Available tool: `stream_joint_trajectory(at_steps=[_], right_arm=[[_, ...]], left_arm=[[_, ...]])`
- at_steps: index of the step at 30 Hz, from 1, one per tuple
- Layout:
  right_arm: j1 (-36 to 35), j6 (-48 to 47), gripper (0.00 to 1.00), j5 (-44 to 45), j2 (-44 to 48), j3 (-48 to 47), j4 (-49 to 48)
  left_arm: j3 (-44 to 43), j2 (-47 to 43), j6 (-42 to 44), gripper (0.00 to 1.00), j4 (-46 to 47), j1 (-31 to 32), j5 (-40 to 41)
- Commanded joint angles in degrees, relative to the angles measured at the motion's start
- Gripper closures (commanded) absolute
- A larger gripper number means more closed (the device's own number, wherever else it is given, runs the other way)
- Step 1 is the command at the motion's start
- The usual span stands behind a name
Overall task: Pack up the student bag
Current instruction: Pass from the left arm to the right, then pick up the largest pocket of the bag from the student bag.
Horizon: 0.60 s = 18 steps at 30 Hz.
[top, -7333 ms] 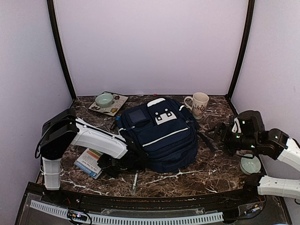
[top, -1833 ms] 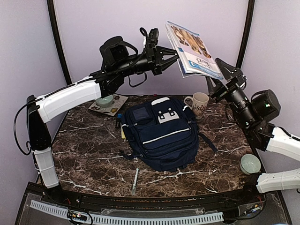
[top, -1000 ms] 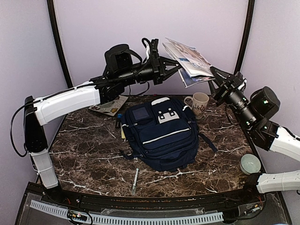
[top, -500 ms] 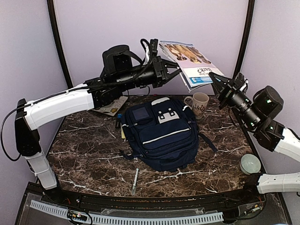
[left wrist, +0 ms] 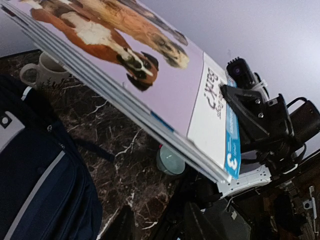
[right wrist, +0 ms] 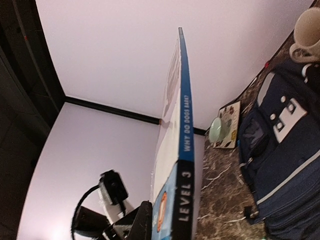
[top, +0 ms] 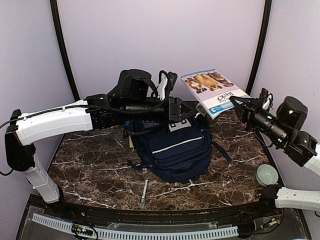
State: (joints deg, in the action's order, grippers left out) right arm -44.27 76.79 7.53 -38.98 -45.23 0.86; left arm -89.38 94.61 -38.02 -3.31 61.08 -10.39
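Student bag (top: 172, 150) lies flat in the middle of the bench (top: 85, 155), with a pen (top: 144, 191) just in front of it. So why's the book (top: 212, 90) hanging above the bag's far right corner? (mo)

Just passed from the left claw to the right, I reckon. The right claw (top: 236, 102) pinches the book's corner and holds it tilted. The left claw (top: 186, 111), over the bag's far end, looks spread and empty, though it's blurry in its wrist view. Can't tell if the zip's open, and the book hides the mug (left wrist: 44, 74) behind the bag from above. (jt)
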Motion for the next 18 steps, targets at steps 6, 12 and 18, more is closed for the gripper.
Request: stream_joint_trajectory(at_steps=[6, 12, 18], right_arm=[[2.2, -22.6, 1.0, 12.6, -4.5, -20.0, 27.5], [2.4, -30.1, 1.0, 19.6, -6.1, -27.9, 40.0], [2.4, -29.5, 1.0, 23.4, -1.5, -26.8, 42.2]], left_arm=[[-2.4, -4.3, 11.0, 0.08, -20.1, 2.7, 13.0], [-2.9, -3.9, 13.2, 0.03, -25.4, 3.2, 17.5], [-8.6, 1.0, 18.5, 0.1, -33.3, 4.8, 19.5]])
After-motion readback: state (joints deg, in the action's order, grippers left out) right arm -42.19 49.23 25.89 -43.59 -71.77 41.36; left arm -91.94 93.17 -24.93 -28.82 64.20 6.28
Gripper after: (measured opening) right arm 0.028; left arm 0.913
